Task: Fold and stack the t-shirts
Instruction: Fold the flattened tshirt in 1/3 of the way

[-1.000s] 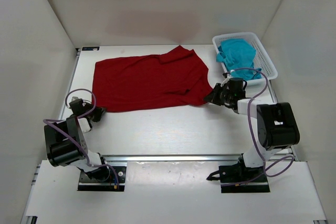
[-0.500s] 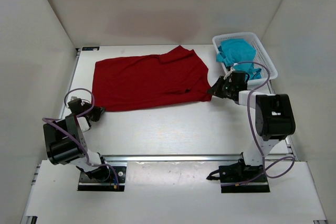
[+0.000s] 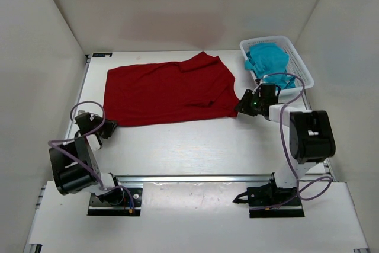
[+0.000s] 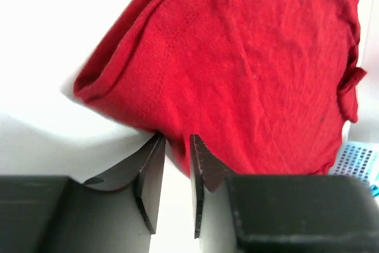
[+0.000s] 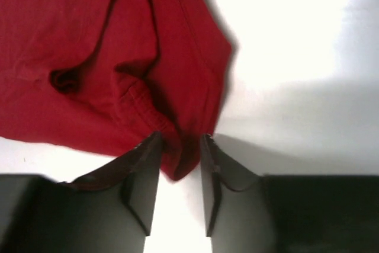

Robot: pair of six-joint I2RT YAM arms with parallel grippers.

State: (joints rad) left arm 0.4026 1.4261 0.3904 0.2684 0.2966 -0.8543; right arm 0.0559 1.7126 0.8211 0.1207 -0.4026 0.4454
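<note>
The dark red t-shirt lies spread flat across the back left of the table. My left gripper is at its near left corner, and its jaws stand narrowly apart with the red fabric loose at the tips. My right gripper is at the shirt's near right corner, slightly open around a bunched fold of red fabric that hangs between its tips. The teal t-shirt lies crumpled in the basket.
The white slotted basket stands at the back right, just behind my right gripper; a corner of it shows in the left wrist view. White walls enclose the table on three sides. Bare white table lies between the shirt and the arm bases.
My right gripper has moved back and to the right, pulling the shirt's near right corner outward. The left gripper has shifted slightly at the near left corner.
</note>
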